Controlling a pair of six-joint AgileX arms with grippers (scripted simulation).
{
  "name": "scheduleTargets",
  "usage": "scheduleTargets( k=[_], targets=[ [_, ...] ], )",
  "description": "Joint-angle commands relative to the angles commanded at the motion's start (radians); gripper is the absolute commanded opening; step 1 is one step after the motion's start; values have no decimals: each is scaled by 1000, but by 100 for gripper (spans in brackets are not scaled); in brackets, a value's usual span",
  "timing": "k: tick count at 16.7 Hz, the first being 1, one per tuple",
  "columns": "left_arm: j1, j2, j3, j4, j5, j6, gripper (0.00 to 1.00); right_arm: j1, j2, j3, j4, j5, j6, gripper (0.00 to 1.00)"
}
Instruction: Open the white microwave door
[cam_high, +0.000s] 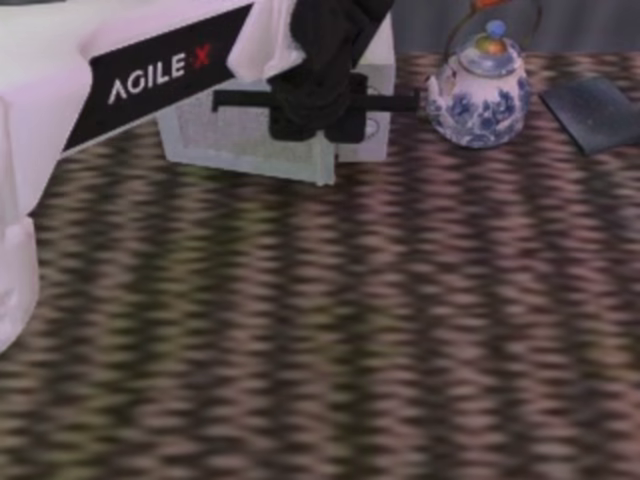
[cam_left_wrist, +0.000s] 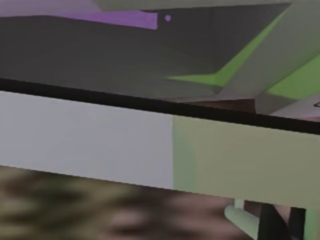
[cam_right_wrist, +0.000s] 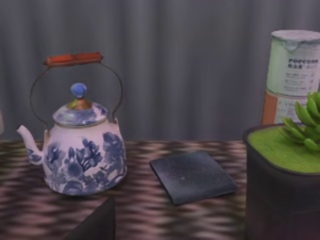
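The white microwave (cam_high: 375, 70) stands at the back of the table, mostly hidden under my left arm. Its door (cam_high: 235, 135), with a speckled mesh window, stands slightly ajar, its free edge swung forward. My left gripper (cam_high: 318, 125) is at that free edge. In the left wrist view the door (cam_left_wrist: 100, 135) fills the middle, and the slim pale handle (cam_left_wrist: 242, 217) runs into my left gripper (cam_left_wrist: 282, 227), whose dark fingers (cam_left_wrist: 267, 225) are closed around it. Part of my right gripper (cam_right_wrist: 97, 227) shows in the right wrist view, parked away from the microwave.
A blue-and-white floral teapot (cam_high: 480, 95) stands just right of the microwave, close to my left gripper. A dark flat pad (cam_high: 595, 112) lies farther right. The right wrist view also shows a potted succulent (cam_right_wrist: 282, 175) and a popcorn can (cam_right_wrist: 295, 75).
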Motion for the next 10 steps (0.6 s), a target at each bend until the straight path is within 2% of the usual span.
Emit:
scheduleTargets(
  k=[10],
  targets=[
    [-7,4,-1,1,5,-4,0,0,0,0,0,0,0,100]
  ],
)
